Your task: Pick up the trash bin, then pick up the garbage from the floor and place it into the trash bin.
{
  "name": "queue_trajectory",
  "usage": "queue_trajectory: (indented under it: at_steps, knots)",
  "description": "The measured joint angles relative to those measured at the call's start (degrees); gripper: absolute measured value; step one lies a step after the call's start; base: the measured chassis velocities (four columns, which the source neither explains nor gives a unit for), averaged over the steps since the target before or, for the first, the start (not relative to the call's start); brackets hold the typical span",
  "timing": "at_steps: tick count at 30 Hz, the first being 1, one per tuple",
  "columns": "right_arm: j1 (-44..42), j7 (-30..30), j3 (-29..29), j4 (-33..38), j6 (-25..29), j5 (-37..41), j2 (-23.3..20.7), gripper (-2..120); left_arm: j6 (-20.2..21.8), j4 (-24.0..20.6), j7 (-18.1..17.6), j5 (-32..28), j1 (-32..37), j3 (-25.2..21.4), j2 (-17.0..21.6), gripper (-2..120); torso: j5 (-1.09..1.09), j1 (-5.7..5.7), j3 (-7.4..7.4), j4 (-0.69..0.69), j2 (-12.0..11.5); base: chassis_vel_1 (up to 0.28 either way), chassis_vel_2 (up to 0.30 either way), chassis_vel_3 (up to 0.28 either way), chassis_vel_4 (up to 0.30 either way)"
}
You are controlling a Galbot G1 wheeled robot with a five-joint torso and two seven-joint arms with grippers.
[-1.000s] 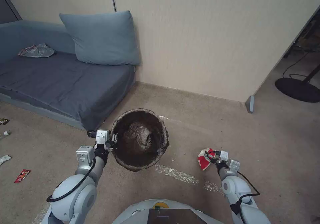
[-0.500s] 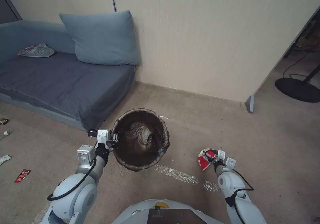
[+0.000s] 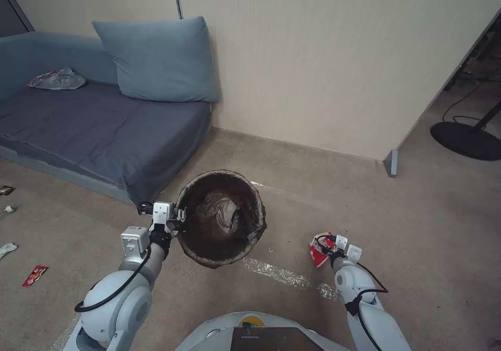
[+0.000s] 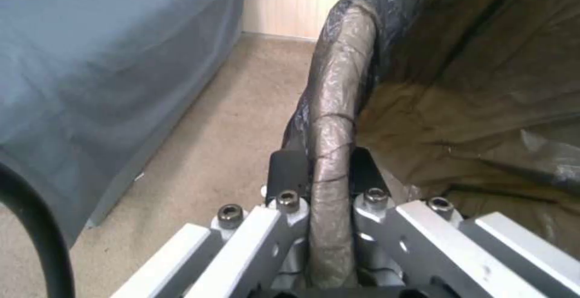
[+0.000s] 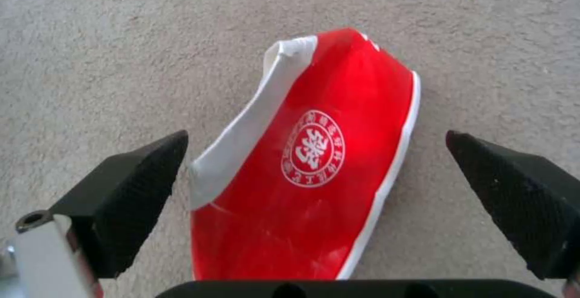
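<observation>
Premises present as a home living room. A low blue-grey sofa bed (image 3: 99, 131) occupies the 10 o'clock area, with a large matching cushion (image 3: 156, 61) propped against a cream panelled wall (image 3: 323, 53). Beige carpet (image 3: 313, 184) covers the floor to the wall. A doorway opening at 2 o'clock shows a round black stand base (image 3: 466, 140) with a trailing cable.

A dark brown-black glossy bag (image 3: 222, 218) is seen lining the round bin. A flattened paper carton (image 5: 308, 162) is coloured bright red with white edges and a white circular emblem. Beige carpet (image 3: 292, 184) and a slate-blue cushion (image 3: 156, 61) are shown.
</observation>
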Motion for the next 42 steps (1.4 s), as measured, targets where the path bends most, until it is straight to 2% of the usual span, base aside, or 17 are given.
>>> queue_trajectory:
  at_steps: [31, 35, 38, 39, 42]
  knots:
    - [6.24, 1.72, -2.39, -5.29, -0.59, 0.48, 0.55, 100, 0.05, 1.08, 0.16, -0.11, -0.78, -0.17, -0.29, 2, 0.00, 0.00, 0.00, 0.00, 0.00, 0.000, 0.000, 0.000, 0.000]
    - [7.04, 1.72, -2.52, -6.00, -0.59, 0.69, 0.59, 93, 0.05, 1.26, 0.16, -0.07, -0.86, -0.13, -0.42, 2, 0.00, 0.00, 0.00, 0.00, 0.00, 0.000, 0.000, 0.000, 0.000]
    - [7.79, 1.72, -2.71, -6.87, -0.47, 0.81, 0.73, 76, 0.03, 1.35, 0.15, -0.04, -0.86, -0.14, -0.49, 2, 0.00, 0.00, 0.00, 0.00, 0.00, 0.000, 0.000, 0.000, 0.000]
    - [7.79, 1.72, -2.71, -6.87, -0.47, 0.81, 0.73, 76, 0.03, 1.35, 0.15, -0.04, -0.86, -0.14, -0.49, 2, 0.00, 0.00, 0.00, 0.00, 0.00, 0.000, 0.000, 0.000, 0.000]
    - [7.93, 1.74, -2.79, -7.26, -0.34, 0.83, 1.01, 64, 0.02, 1.35, 0.14, -0.04, -0.87, -0.19, -0.50, 2, 0.00, 0.00, 0.00, 0.00, 0.00, 0.000, 0.000, 0.000, 0.000]
